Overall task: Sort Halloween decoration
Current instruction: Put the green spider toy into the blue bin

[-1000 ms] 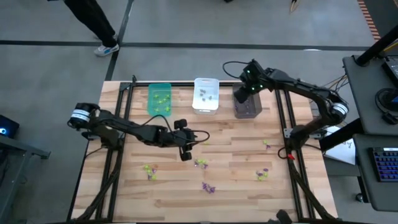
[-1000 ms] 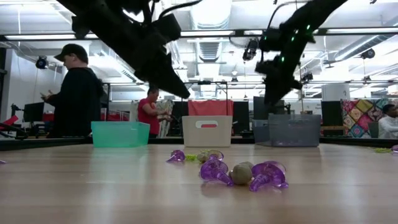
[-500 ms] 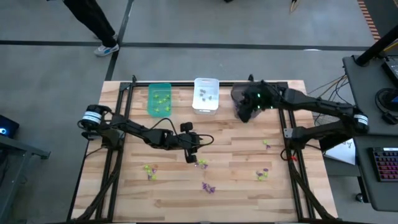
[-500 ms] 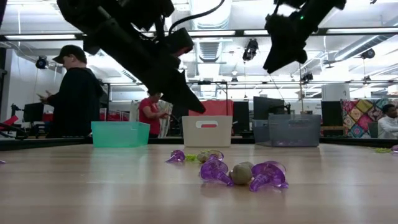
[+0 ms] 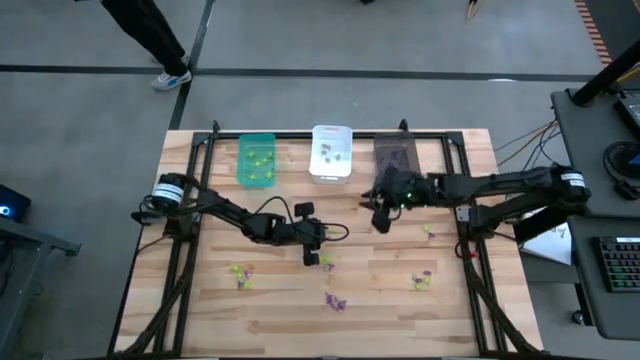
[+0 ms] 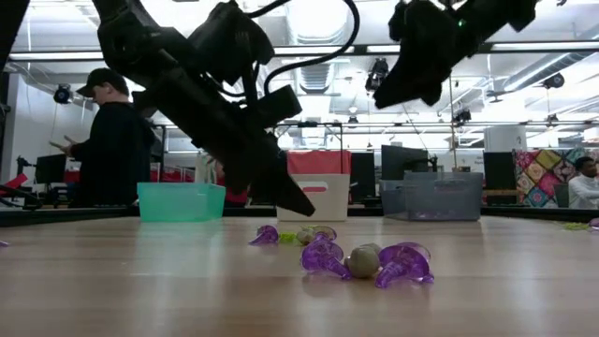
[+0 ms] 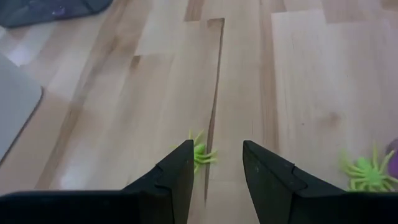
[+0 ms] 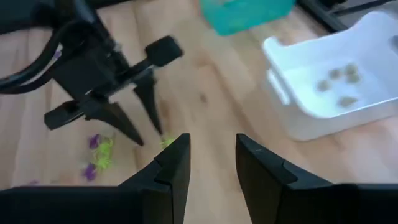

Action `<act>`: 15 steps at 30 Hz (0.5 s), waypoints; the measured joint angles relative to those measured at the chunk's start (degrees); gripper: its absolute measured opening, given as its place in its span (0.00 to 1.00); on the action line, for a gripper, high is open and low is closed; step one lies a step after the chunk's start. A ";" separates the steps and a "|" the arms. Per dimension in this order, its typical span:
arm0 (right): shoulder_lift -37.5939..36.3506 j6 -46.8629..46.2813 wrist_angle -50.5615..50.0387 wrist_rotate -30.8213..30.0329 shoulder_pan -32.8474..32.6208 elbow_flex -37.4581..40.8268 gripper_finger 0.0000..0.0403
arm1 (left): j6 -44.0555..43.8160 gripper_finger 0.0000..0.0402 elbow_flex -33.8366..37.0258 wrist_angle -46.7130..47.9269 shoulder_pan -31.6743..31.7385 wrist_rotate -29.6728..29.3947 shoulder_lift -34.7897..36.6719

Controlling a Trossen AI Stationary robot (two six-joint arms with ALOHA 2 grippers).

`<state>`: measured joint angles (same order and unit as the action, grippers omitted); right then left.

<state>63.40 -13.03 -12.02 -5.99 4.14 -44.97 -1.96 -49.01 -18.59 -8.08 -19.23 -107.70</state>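
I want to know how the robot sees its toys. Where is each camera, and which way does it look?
High view: above the table, looking straight down; both arms show.
Low view: at table-top height, looking across purple trinkets into the room; arms hang in from above.
Left wrist view: on the left arm, past its open left tool at a green spider.
Right wrist view: on the right arm, past its open right tool.
Shared: the white bin shows in the high, low and right wrist views.

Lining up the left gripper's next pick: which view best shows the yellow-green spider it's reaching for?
The left wrist view: the yellow-green spider lies just ahead of the open left gripper. The high view shows only a speck under the fingertips; the right wrist view glimpses it; the low view hides it.
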 joint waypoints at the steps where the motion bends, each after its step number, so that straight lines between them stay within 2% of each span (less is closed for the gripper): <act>1: 1.00 -0.89 1.14 0.02 -0.47 0.51 0.28 | 0.02 0.30 0.00 0.00 0.00 -0.68 -0.16; 6: 8.29 -5.98 3.49 -0.03 -1.82 0.96 0.23 | 1.55 0.26 0.00 0.01 0.03 -4.31 -0.35; 12: 17.47 -8.73 8.97 1.62 -2.16 0.96 0.13 | 2.95 0.04 0.00 0.12 0.86 -4.28 -0.69; 15: 21.29 -8.79 12.75 4.54 -2.16 0.96 0.09 | 2.70 0.03 0.02 -0.06 1.11 -4.28 -1.78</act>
<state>84.69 -21.82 0.73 -1.45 1.98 -44.01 0.75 -48.99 -18.65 -6.96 -23.51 -109.48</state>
